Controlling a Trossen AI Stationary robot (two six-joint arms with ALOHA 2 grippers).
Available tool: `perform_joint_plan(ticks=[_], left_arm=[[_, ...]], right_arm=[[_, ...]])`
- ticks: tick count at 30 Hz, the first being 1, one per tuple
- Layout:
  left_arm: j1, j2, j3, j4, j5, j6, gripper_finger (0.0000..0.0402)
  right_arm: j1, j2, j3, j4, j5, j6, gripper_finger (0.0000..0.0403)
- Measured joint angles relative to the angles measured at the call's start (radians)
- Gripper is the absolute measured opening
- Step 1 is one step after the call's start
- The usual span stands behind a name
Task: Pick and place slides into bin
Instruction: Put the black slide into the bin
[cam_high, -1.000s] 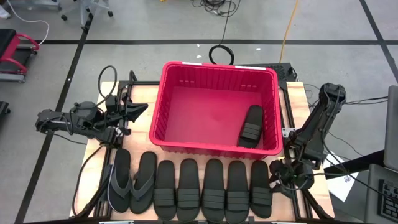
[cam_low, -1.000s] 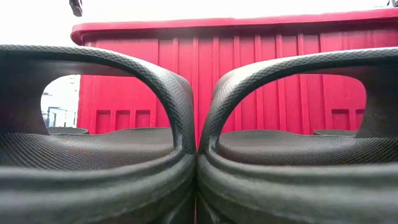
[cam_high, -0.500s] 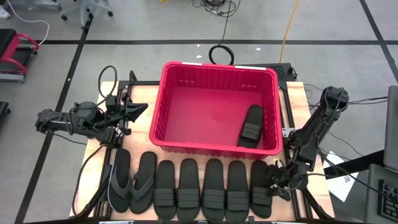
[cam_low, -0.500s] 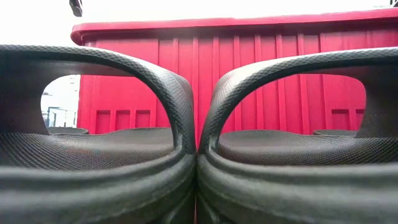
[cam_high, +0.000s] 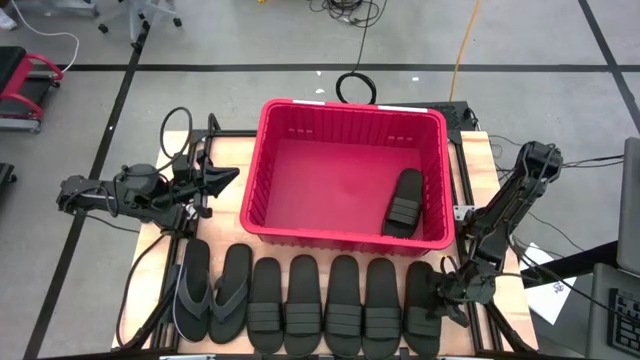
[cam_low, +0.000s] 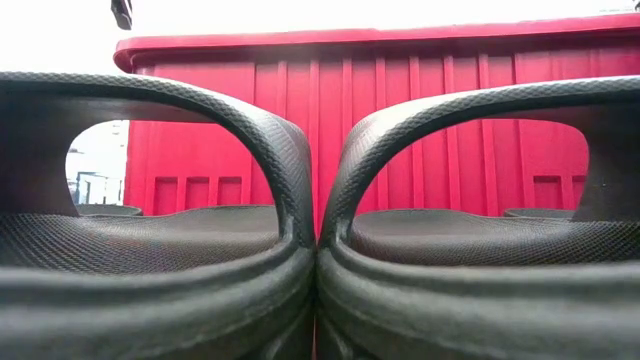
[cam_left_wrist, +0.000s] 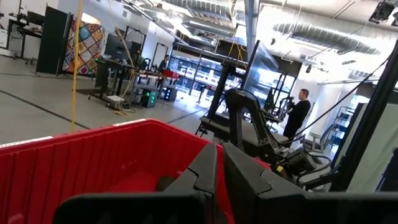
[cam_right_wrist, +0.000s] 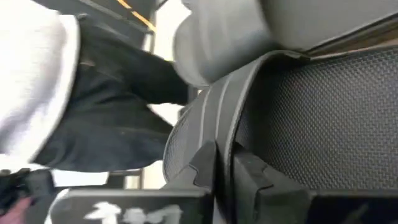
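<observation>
The red bin (cam_high: 345, 140) stands mid-table with one black slide (cam_high: 405, 200) lying inside against its right wall. Along the near edge lies a row of sandals: two thin flip-flops (cam_high: 212, 292) at the left, then several ribbed slides (cam_high: 330, 305). My right gripper (cam_high: 446, 290) is low at the right side of the rightmost slide (cam_high: 420, 308) and shut on it. My left gripper (cam_high: 228, 178) hangs shut and holding nothing left of the bin, its fingers (cam_left_wrist: 219, 171) pointing over the red rim (cam_left_wrist: 93, 140). In the low view two slides (cam_low: 160, 250) fill the front. My right gripper pinches the rightmost slide's strap by its edge (cam_right_wrist: 214, 134) between its two fingers. The fingers come in low from the table's right side, slanting down. The slide's sole (cam_high: 420, 325) lies on the table in the row.
Cables and arm mounts (cam_high: 185, 140) sit at the table's left and right ends. A person in a white top (cam_right_wrist: 37, 74) stands close beyond the near right corner. Another person (cam_left_wrist: 301, 112) stands far off in the room.
My right gripper has gone toward the table's near edge, in to the rightmost slide, and has shut on its strap. The slide lies where it was.
</observation>
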Motion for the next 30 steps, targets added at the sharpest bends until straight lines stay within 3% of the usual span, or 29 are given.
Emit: perform_joint_plan(ticks=[7,14,18,30], left_arm=[[0.0,0.0,0.0,0.044,0.001,-0.07,0.0026],[0.0,0.0,0.0,0.086,0.001,-0.07,0.0026],[0.0,0.0,0.0,0.116,0.024,-0.068,0.0026],[0.0,0.0,0.0,0.128,0.018,-0.011,0.0026]], right_arm=[[0.0,-0.058,0.021,0.077,-0.022,-0.058,0.0006],[0.0,-0.059,0.15,0.021,-0.024,-0.162,0.0003],[-0.012,-0.059,0.294,-0.154,-0.029,-0.293,0.0003],[-0.194,-0.082,0.761,-0.666,-0.046,-0.617,0.0001]])
